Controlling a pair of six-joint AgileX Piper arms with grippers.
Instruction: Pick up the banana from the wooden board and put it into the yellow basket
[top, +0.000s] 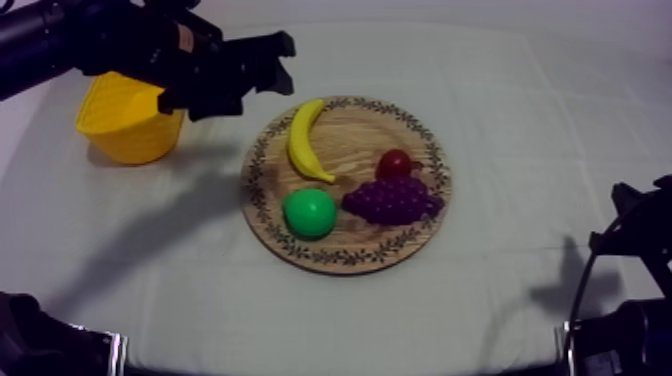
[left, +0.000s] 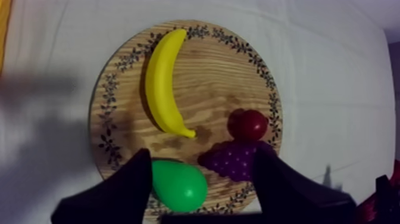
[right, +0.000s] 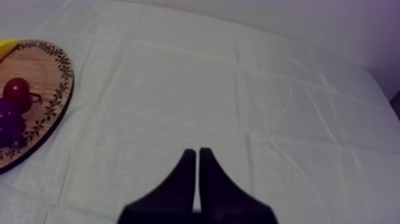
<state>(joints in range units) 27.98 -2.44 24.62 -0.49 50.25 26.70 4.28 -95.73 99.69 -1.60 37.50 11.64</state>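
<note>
Listing the scene from the top view first.

Left gripper (top: 283, 60): upper left of the frame, between the yellow basket (top: 130, 140) and the far rim of the round wooden board (top: 355, 130). Its arm crosses above the basket's far side. In the left wrist view, the left gripper (left: 203, 151) has its two black fingers (left: 128, 184) spread wide apart with nothing clasped between them. It hangs at the far left rim of the board (left: 208, 77), and the pear (left: 177, 184) and the bunch of grapes (left: 235, 159) show in the gap. It touches no fruit.

Right gripper (right: 197, 152): fingers pressed together into a narrow wedge, holding nothing, over bare cloth (right: 238, 89) well apart from the board's rim (right: 41, 65).

Banana (top: 305, 140), one: yellow, lying on the board's left half and curving from the upper rim toward the centre. Its lower tip is near the pear. The left wrist view shows the banana (left: 162, 80) free of the fingers.

Pear (top: 309, 212), one: green, at the board's lower left.

Bunch of grapes (top: 392, 199), one: purple, at the board's lower right, just beside the pear.

Small red fruit (top: 396, 163), one: touching the upper edge of the grapes, right of the banana.

Board, one: centre of the frame, with a leaf-patterned rim.

Yellow basket, one: left of the board and apart from it, on the grey-white cloth (top: 500, 90).
</note>
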